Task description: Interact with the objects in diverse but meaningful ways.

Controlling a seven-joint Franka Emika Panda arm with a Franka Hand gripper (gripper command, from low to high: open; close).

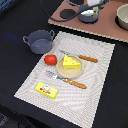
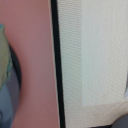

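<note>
So the pale woven placemat [image 1: 95, 60] sits on a dark table [image 1: 15, 20], and most of the toy stuff is on it. A yellow holed cheese wedge [image 1: 71, 62] sits on a tan round plate [image 1: 61, 71] in the middle of the mat. A wooden-handled knife [image 1: 82, 58] lies just beyond the plate, and a wooden-handled fork [image 1: 67, 80] on the near side. A red tomato [image 1: 50, 59] is right beside the plate on the exterior view's left. A grey two-handled pot [image 1: 39, 40] stands at the mat's far left corner, upright. A flat yellow labelled box [image 1: 46, 89] lies near the mat's front edge.

The robot's gripper [image 1: 89, 11] is up at the far end over a pinkish-brown board [image 1: 65, 15], well apart from the toys. Can't tell whether its fingers are apart or together. The wrist view is blurry, just showing the board's [image 2: 32, 65] edge next to the mat [image 2: 95, 55].
</note>
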